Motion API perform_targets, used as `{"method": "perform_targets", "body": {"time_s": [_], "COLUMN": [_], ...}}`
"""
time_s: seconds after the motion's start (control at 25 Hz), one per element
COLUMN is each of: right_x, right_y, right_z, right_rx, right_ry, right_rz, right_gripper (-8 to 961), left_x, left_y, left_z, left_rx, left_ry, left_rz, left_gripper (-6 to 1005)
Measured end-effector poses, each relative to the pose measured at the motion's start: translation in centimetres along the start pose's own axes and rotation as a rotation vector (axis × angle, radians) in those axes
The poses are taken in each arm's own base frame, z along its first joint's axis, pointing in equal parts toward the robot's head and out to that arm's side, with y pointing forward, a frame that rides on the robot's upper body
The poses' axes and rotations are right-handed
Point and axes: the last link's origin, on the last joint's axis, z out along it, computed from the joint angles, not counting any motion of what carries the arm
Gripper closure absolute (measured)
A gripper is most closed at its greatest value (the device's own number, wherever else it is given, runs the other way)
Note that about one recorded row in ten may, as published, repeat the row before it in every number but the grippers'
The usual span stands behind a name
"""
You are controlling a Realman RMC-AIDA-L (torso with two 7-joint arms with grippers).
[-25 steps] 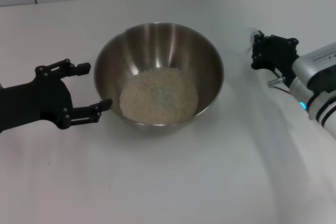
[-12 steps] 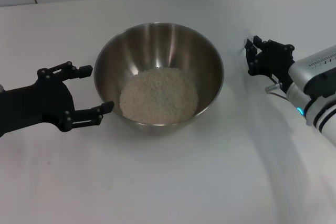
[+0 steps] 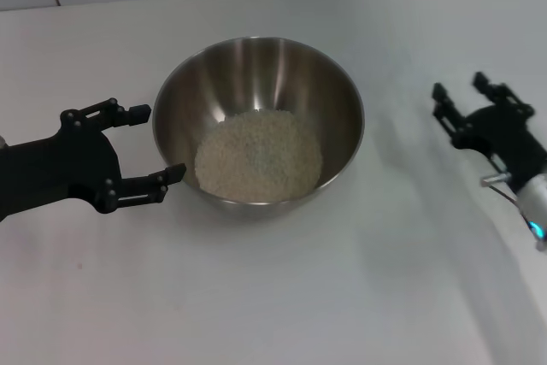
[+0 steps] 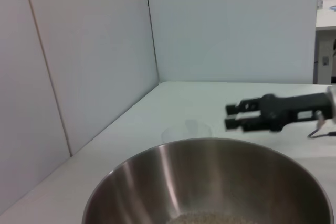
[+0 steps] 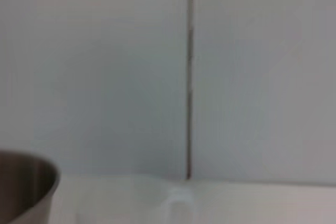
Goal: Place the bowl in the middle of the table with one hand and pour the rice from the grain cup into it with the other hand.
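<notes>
The bowl point(image 3: 258, 121) sits about mid-table point(image 3: 282, 297) with the rice point(image 3: 259, 156) already heaped inside it, so the pour looks done and what remains, as I judge it, is for both arms to back off cleanly. The left gripper point(image 3: 144, 147) hangs at the bowl's nine o'clock, its fingers point(image 3: 154, 184) spread wide and holding nothing, one tip just beside the steel wall. The right gripper point(image 3: 468, 102) is out at three o'clock, well apart from the bowl, its fingers point(image 3: 444, 113) parted and empty. The cup point(image 4: 190, 129) is only a faint clear shape on the table beyond the bowl in the left wrist view; the head view barely shows it, somewhere near the right gripper. To finish well, the left arm should draw straight back toward nine o'clock without brushing the rim, since a nudge could slide the bowl off centre. The right arm should clear the cup without tipping it.
</notes>
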Motion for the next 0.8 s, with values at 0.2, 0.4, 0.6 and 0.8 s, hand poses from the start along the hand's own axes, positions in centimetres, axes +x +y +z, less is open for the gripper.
{"method": "perform_targets", "body": {"time_s": [0.2,0.4,0.6,0.8], "right_x": [-1.5,-4.3,-7.0,-9.9], "right_y": [-1.5,-2.9,-5.8,-7.3], "right_z": [-5.2,-9.6,-8.7,-5.6], "right_rx": [0.038,-0.127,-0.403,-0.585], "right_ry": [-0.216,-0.399,-0.273,-0.043], "right_rz": [0.112,0.088,0.027,-0.059], "right_gripper": [438,202,124,110], "left_x": [-0.1,-0.3,-0.3,-0.2], "left_y": [0.1,0.2,0.2,0.2], "left_z": [-0.2,-0.2,-0.1,0.0], "left_rx": [0.001,0.0,-0.003,-0.008], "left_ry": [0.0,-0.002,-0.002,-0.001], "left_rz": [-0.005,-0.01,-0.011,-0.012], "left_gripper": [140,140,140,140]}}
